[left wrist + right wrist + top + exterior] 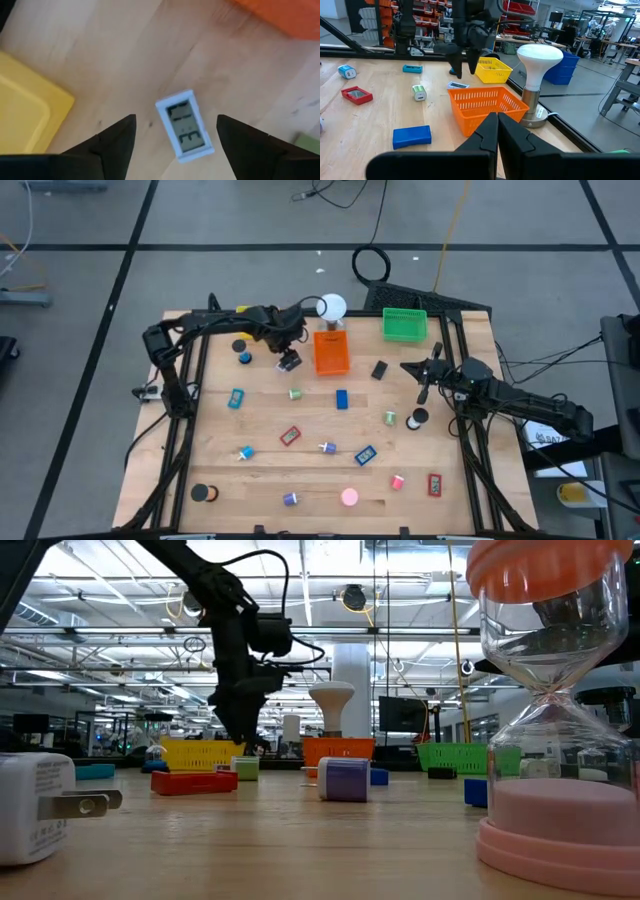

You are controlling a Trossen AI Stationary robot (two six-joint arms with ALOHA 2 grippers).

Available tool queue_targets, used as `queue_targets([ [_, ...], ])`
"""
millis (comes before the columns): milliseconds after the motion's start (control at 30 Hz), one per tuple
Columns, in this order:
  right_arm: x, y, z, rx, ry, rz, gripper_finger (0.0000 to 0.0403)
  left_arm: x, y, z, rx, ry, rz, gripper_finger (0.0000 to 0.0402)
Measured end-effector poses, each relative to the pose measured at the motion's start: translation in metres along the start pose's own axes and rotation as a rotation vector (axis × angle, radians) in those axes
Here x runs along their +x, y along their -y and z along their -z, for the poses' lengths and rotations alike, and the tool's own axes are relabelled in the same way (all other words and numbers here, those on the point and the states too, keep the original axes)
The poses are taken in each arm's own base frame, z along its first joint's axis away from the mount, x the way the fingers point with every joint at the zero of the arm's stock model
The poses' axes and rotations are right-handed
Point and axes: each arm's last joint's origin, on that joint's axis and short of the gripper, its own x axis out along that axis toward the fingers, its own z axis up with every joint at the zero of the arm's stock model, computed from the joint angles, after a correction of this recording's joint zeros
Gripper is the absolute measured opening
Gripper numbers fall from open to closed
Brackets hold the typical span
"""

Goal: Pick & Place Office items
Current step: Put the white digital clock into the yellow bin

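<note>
My left gripper (pixel 290 361) points down over the far middle of the table, open, just left of the orange tray (pixel 332 352). A small pale-blue block with a grey display (pixel 184 125) lies flat on the wood between its two fingers, and neither finger touches it. The right wrist view shows the same block (pixel 458 85) under the left gripper (pixel 462 70). Other office items lie scattered on the table: a blue block (pixel 342 399), a red one (pixel 290 436), a teal one (pixel 235 398), a black roll (pixel 204 493), a pink roll (pixel 349 497). My right gripper (pixel 425 377) waits shut at the right edge.
A yellow tray (pixel 25 115) stands close beside the left gripper, partly under the left arm. A green tray (pixel 404 326) sits at the far right, and a white globe lamp (pixel 332 307) stands behind the orange tray. A pink hourglass (pixel 550 720) and a white plug (pixel 40 805) stand near the front edge.
</note>
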Motion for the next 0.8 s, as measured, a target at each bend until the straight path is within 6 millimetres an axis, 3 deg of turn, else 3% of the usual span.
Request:
queue_targets([
  [300,0.000,0.000,0.000,0.000,0.000,0.000,0.0000,-0.002,0.008,0.003,-0.083,-0.007,-0.055,0.0262],
  [800,0.000,0.000,0.000,0.000,0.000,0.000,0.0000,0.021,0.010,0.012,-0.114,0.050,0.011,0.0269],
])
